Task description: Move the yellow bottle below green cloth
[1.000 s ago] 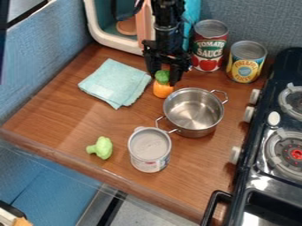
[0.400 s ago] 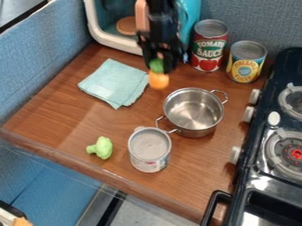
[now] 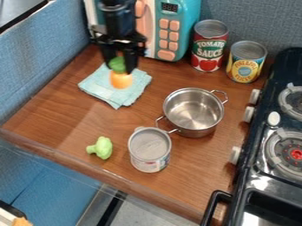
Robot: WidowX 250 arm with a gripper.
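Note:
The black gripper (image 3: 121, 66) hangs over the upper part of the green cloth (image 3: 111, 96), at the upper left of the counter. Between its fingers is a small orange bottle-like object (image 3: 121, 80) with a green top, held upright. The gripper is shut on the green top, and the orange part hangs in front of the cloth in this view; the height above it is hard to judge. The cloth lies folded on the wooden counter.
A steel pot (image 3: 193, 111) stands right of the cloth, with an open-topped-looking grey can (image 3: 149, 150) and green broccoli (image 3: 103, 148) nearer the front. Tomato sauce can (image 3: 209, 46) and pineapple can (image 3: 246, 62) stand behind. A toy microwave (image 3: 171, 31) is at the back, a stove (image 3: 277, 132) right.
The gripper has moved left with the orange object in it, from beside the pot to over the cloth. The object has come up off the counter. The cloth and pot have stayed put.

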